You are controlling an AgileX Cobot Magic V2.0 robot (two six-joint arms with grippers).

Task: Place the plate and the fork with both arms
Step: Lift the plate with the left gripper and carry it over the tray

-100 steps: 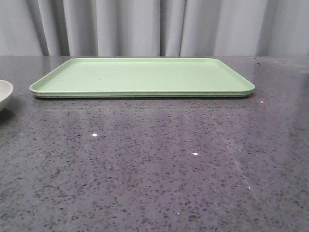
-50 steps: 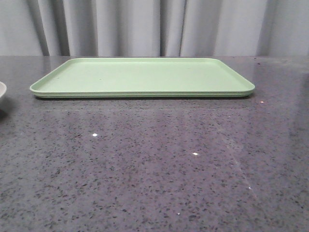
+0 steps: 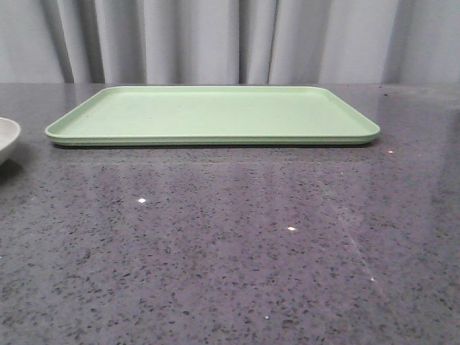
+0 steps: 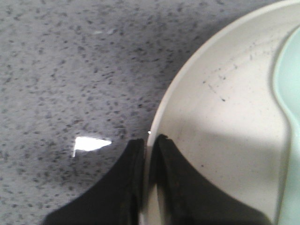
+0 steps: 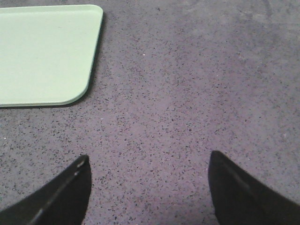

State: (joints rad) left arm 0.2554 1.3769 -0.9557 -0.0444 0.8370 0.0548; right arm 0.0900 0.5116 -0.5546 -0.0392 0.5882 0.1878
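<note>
The off-white speckled plate [image 4: 225, 108] fills much of the left wrist view. My left gripper [image 4: 149, 139] is shut on its rim, one finger inside the dish and one outside. In the front view only the plate's edge [image 3: 6, 136] shows at the far left, and neither arm is in that view. A pale blue-green spoon [image 4: 290, 93] lies in the plate. My right gripper [image 5: 149, 161] is open and empty above bare table, near a corner of the light green tray [image 5: 42, 51]. The yellow fork is out of view.
The flat green tray [image 3: 212, 113] lies across the far middle of the dark speckled table [image 3: 237, 244]. Grey curtains hang behind the table.
In the front view the plate's edge slid left almost out of view, then came back right to about where it was. The tray has not moved.
</note>
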